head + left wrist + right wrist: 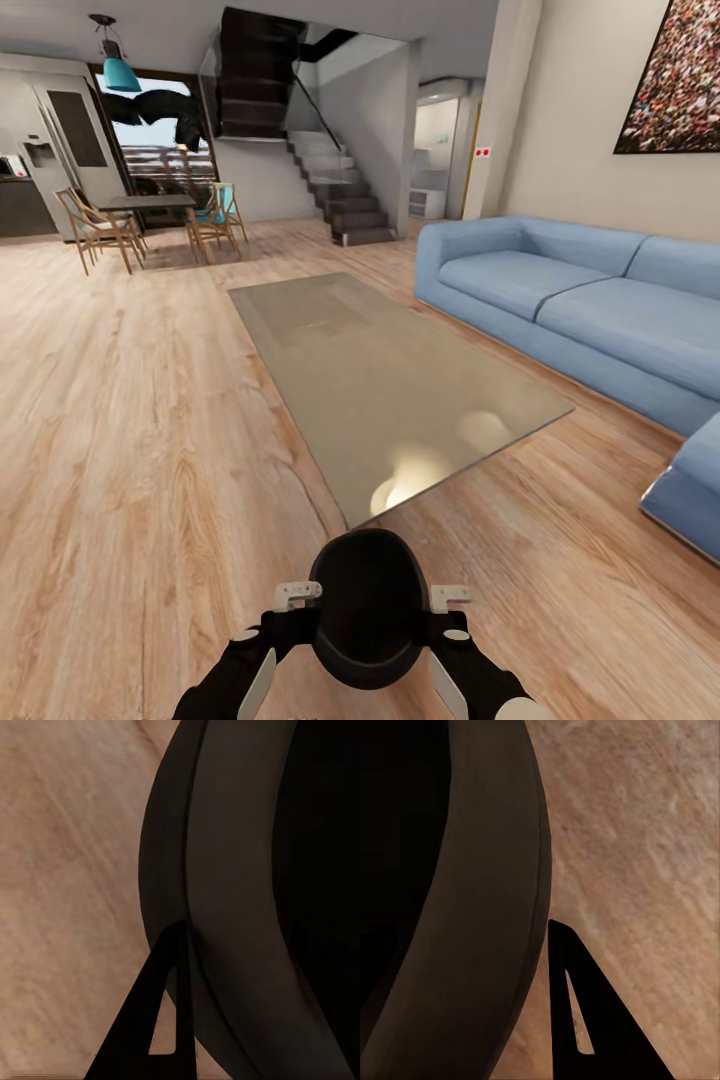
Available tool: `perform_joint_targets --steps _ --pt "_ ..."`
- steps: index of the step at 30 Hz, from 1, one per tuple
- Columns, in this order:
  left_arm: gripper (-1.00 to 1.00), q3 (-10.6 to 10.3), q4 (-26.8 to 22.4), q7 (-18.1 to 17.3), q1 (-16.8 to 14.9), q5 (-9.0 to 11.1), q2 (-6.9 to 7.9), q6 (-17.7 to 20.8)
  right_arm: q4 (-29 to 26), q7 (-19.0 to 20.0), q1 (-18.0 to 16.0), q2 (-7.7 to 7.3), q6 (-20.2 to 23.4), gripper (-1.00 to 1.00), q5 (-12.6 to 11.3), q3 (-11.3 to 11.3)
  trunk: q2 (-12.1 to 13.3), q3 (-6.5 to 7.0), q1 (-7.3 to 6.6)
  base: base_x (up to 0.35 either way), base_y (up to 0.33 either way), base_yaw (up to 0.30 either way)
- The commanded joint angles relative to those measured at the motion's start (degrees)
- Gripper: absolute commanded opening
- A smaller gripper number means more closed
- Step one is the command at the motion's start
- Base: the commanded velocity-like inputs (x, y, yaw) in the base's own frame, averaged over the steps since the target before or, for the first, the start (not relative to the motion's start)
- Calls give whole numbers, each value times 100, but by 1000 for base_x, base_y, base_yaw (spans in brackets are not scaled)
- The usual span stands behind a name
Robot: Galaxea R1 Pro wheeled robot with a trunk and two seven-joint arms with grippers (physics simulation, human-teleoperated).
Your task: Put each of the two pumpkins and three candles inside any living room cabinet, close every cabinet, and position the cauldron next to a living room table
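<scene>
Cauldron (367, 610) gripped between both grippers — left gripper (290, 615), right gripper (445, 615), jaws clamping its rim. Next: set it down beside the table's (380, 380) near corner.

A plain black cauldron (367, 610) sits over a light wood-plank floor (130, 430) with brown grain. Beyond the cauldron, the glossy grey-tan surface (390, 385) carries pale reflected glints. To the surface's right, the sofa (590, 300) is soft blue. Behind the surface, a teal lamp (120, 72) hangs above tan wooden chairs (100, 228) and dark stairs (335, 185).
</scene>
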Motion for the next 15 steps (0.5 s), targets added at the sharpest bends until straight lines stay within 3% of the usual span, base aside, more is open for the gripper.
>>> perform_joint_targets --steps 1,10,15 --pt "-100 3 -8 -63 -2 73 -14 43 -19 277 -1 5 34 -100 -49 82 -2 -5 -2 0 0 100" --pt "-100 3 -8 -66 -2 74 -14 43 -21 277 0 5 34 -100 -49 77 -2 -5 -2 6 0 15" --pt "-100 3 -8 -63 -2 74 -14 43 -19 277 -1 5 34 -100 -49 75 -2 -5 -2 120 0 0"
